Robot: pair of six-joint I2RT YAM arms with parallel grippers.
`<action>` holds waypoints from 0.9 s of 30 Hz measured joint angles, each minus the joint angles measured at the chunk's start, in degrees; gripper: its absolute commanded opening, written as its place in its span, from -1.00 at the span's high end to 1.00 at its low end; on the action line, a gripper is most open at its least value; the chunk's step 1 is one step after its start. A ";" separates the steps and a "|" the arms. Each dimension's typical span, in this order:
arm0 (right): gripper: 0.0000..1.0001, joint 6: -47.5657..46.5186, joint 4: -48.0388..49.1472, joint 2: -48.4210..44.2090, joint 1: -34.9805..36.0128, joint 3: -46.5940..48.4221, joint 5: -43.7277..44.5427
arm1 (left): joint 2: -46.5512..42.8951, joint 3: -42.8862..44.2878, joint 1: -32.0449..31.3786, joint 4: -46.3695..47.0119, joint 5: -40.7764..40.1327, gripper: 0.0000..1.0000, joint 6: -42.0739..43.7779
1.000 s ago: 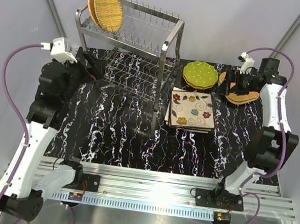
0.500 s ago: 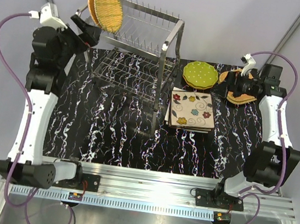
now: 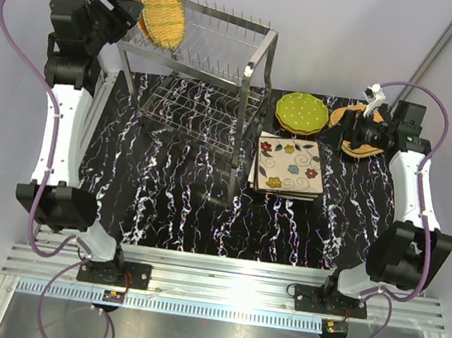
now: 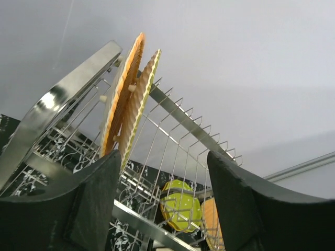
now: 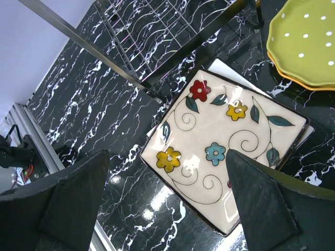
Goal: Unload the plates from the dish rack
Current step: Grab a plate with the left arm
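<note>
The left gripper (image 3: 121,7), jaws standing apart on nothing, is hovering at the left end of the dish rack (image 3: 259,61), just beside two wicker plates (image 3: 159,12) leaning together upright among the top-tier prongs. The right gripper (image 5: 167,157), jaws likewise apart and empty, is hanging over the marbled table (image 3: 171,203), where green dotted plates (image 3: 302,112), square flowered plates (image 3: 289,167) and a wicker stack (image 3: 370,151) are lying. The pair's closeness is posing the risk: a pinch could catch both, or nudge one off the rack's end.
</note>
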 measured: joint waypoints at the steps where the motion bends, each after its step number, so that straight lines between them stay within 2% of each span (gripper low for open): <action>1: -1.00 0.26 0.31 -0.07 0.00 -0.20 -0.20 | 1.38 1.44 0.04 0.00 0.37 -0.32 -0.57; 9: -0.99 1.60 1.60 -0.37 0.00 -1.40 -0.42 | 9.75 10.51 0.04 -1.57 2.40 -0.14 -3.17; 20: -0.99 2.23 2.14 -0.92 0.00 -2.19 -0.79 | 14.03 11.98 0.04 -4.15 2.40 -0.01 -2.40; 27: -0.99 2.71 2.19 -1.05 0.00 -2.60 -0.79 | 15.37 13.00 -0.22 -4.87 2.71 0.17 -0.79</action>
